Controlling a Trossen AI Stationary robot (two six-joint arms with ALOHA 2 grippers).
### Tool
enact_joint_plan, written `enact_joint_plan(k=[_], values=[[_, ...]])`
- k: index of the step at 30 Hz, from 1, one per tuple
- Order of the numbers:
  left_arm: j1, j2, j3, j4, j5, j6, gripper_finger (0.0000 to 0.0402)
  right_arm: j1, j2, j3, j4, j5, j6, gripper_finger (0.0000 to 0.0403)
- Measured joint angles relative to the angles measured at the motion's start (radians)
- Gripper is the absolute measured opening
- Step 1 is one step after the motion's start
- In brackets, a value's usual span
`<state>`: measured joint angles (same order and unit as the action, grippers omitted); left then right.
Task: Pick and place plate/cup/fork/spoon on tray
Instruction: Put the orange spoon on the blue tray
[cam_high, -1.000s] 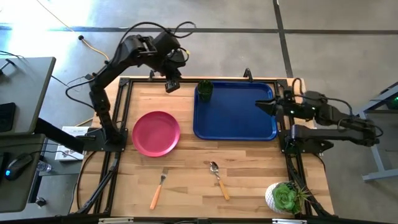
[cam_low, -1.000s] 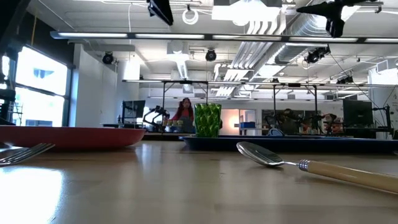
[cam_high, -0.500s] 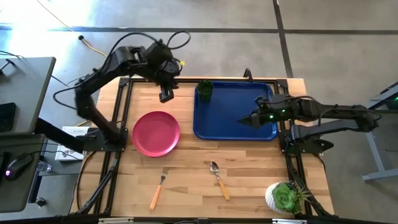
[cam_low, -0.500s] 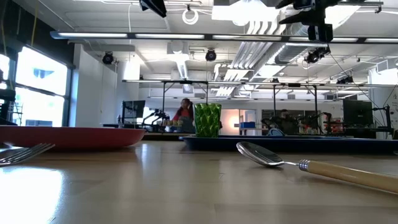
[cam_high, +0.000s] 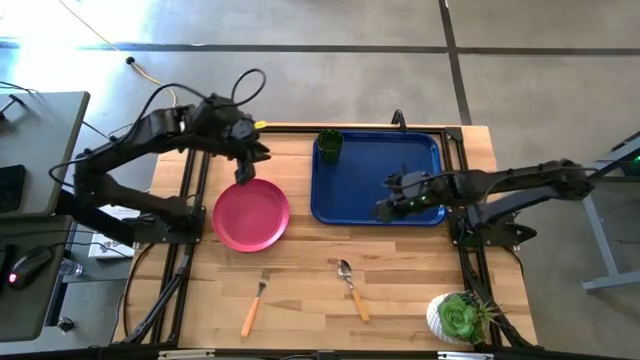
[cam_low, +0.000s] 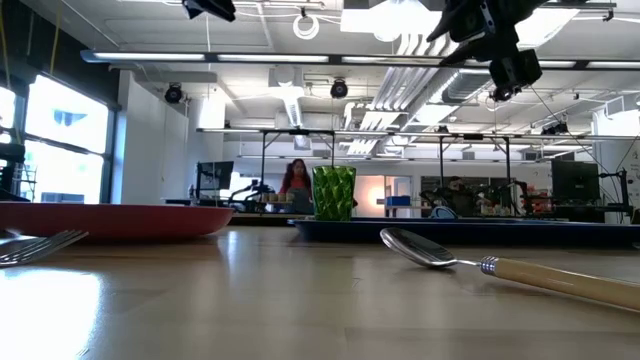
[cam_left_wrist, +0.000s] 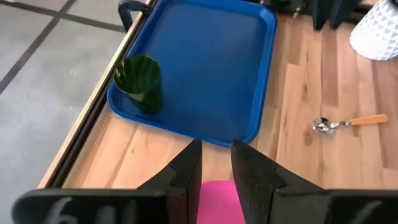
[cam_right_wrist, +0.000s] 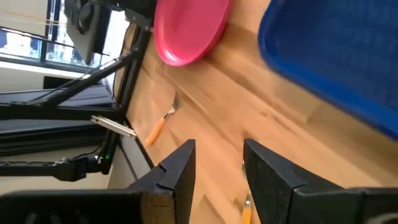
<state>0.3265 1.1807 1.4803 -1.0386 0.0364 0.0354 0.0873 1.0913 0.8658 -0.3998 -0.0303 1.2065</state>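
The pink plate (cam_high: 251, 214) lies flat on the wooden table, left of the blue tray (cam_high: 378, 180). The green cup (cam_high: 329, 146) stands upright in the tray's far left corner. Fork (cam_high: 254, 306) and spoon (cam_high: 352, 288) lie on the table near its front edge. My left gripper (cam_high: 243, 172) hovers over the plate's far rim, its fingers a narrow gap apart (cam_left_wrist: 216, 146) with nothing between them. My right gripper (cam_high: 385, 210) hangs open above the tray's near edge, empty (cam_right_wrist: 219, 146).
A green succulent in a white pot (cam_high: 462, 318) stands at the table's near right corner. Bare wood lies between the plate, the tray and the cutlery. A person (cam_low: 297, 180) shows far off in the room behind the table.
My left gripper has come from the table's far edge toward the near left and a little down, ending over the plate's far rim. My right gripper has swung from the tray's right side toward the left and near edge, rolling as it went. Nothing on the table has moved.
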Motion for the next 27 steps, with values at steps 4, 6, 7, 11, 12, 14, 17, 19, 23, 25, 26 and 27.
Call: enact_joint_plan(k=[4,6,7,11,12,14,17,19,23,25,26,27], values=[[-0.011,-0.061,-0.049,0.014,0.000,-0.008,0.0074,0.049,0.063,0.000,0.081,0.010,0.061,0.0126],[-0.016,-0.086,-0.061,0.014,0.000,-0.008,0.0074,0.072,0.103,0.023,0.074,0.028,0.083,0.0126],[-0.016,-0.099,-0.065,0.012,0.000,-0.008,0.0074,0.082,0.125,0.044,0.061,0.035,0.090,0.0126],[-0.015,-0.146,-0.080,0.016,-0.008,0.006,0.0074,0.114,0.231,0.179,-0.073,0.045,0.080,0.0126],[-0.015,-0.155,-0.082,0.015,-0.011,0.011,0.0074,0.120,0.260,0.218,-0.123,0.046,0.075,0.0126],[-0.015,-0.178,-0.090,0.021,-0.023,0.019,0.0074,0.128,0.321,0.301,-0.227,0.046,0.071,0.0126],[-0.015,-0.200,-0.099,0.023,-0.024,0.021,0.0074,0.146,0.399,0.390,-0.342,0.047,0.070,0.0126],[-0.015,-0.213,-0.106,0.020,-0.024,0.021,0.0074,0.162,0.444,0.428,-0.377,0.047,0.069,0.0126],[-0.015,-0.229,-0.112,0.020,-0.026,0.021,0.0074,0.197,0.515,0.462,-0.389,0.037,0.074,0.0126],[-0.015,-0.233,-0.112,0.019,-0.026,0.025,0.0074,0.215,0.543,0.463,-0.388,0.028,0.097,0.0126],[-0.015,-0.234,-0.112,0.020,-0.026,0.028,0.0074,0.224,0.556,0.463,-0.388,0.022,0.108,0.0126],[-0.015,-0.234,-0.112,0.020,-0.026,0.029,0.0074,0.233,0.568,0.463,-0.388,0.018,0.126,0.0126]])
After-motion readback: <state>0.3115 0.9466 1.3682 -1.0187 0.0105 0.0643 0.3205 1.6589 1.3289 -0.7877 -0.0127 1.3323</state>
